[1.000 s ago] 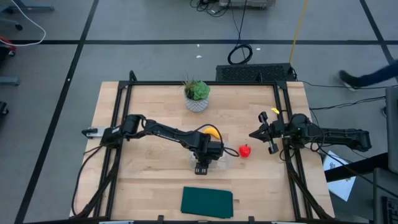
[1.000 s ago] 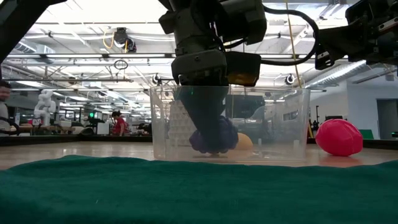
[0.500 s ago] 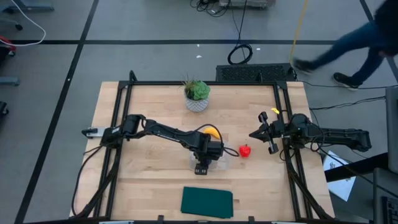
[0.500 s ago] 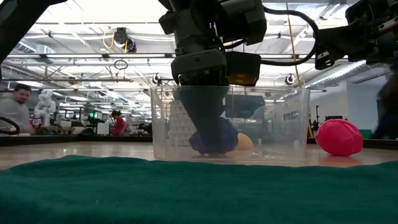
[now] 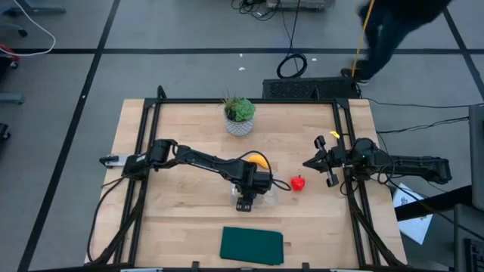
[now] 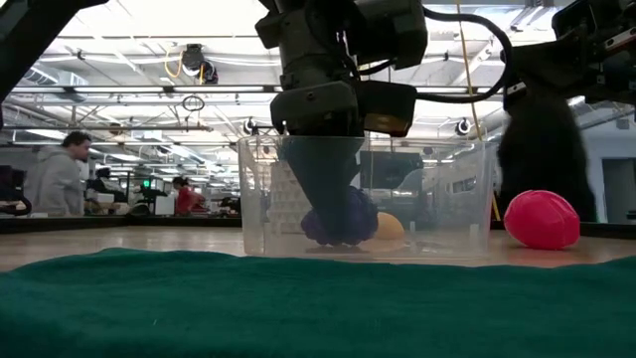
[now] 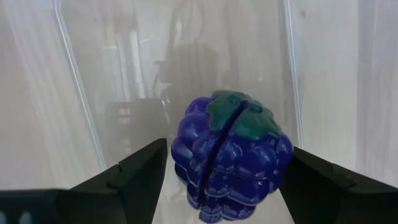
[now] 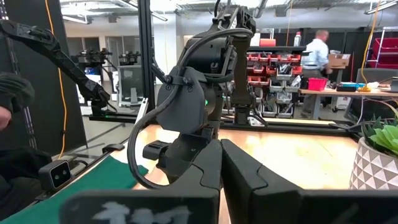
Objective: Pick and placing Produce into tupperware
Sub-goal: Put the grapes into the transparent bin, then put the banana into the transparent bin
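My left gripper reaches down into the clear tupperware, part open around the dark purple item, a grape bunch with a green top. The yellow banana lies on the table just beyond the tupperware's far side, and shows through its walls in the low view. The red fruit with a green top lies on the table to the right of the container. My right gripper waits shut near the table's right edge, touching nothing. My left gripper has let go of the purple item, which lies between its two fingers, one finger at the left flank and the other finger at the right flank. The fingers come from above, pointing down. The item's underside is on the tupperware's floor.
A dark green cloth lies near the table's near edge. A potted plant in a white pot stands near the far edge. A person walks on the floor beyond the far right corner. Bare wood shows left of the container.
Neither arm nor any produce has moved. A person has walked along the floor beyond the table's far right corner, from right toward the left.
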You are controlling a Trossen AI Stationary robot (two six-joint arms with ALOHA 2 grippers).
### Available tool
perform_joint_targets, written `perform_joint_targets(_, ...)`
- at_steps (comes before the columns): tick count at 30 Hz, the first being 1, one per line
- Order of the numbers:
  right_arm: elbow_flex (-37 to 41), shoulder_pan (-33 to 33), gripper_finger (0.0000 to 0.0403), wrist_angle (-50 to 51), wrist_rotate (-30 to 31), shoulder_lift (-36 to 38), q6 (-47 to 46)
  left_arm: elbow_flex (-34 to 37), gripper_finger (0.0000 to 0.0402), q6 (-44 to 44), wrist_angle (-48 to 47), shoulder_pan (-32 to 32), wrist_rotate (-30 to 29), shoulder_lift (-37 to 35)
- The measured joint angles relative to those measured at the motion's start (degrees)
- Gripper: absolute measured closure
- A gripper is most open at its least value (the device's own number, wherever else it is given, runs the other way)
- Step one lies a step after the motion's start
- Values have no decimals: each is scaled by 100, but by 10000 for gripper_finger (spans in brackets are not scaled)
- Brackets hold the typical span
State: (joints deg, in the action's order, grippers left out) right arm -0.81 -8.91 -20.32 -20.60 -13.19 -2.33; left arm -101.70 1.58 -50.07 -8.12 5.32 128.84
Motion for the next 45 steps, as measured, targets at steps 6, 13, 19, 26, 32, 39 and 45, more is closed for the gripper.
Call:
perform_joint_targets(6,1,0,403,0,0,0,0,-3,116,0,-95,0,0,0)
perform_joint_targets(13,-1,0,403,0,0,0,2,-16,116,-22,-109,9,0,-56)
perform_joint_targets(19,-1,2,403,0,0,0,0,-16,116,-37,-206,22,-48,-220)
perform_joint_targets(26,-1,2,403,-39,0,-39,0,-16,117,-13,-332,22,-139,-430)
perform_joint_targets(32,-1,1,403,-81,0,-96,-2,-21,117,-4,-363,26,-301,-531)
perform_joint_targets(39,-1,2,403,-90,0,-114,0,-21,126,-102,-454,26,-359,-531)
perform_joint_targets(45,0,1,403,-92,0,-114,0,-21,166,-107,-608,75,-398,-691)
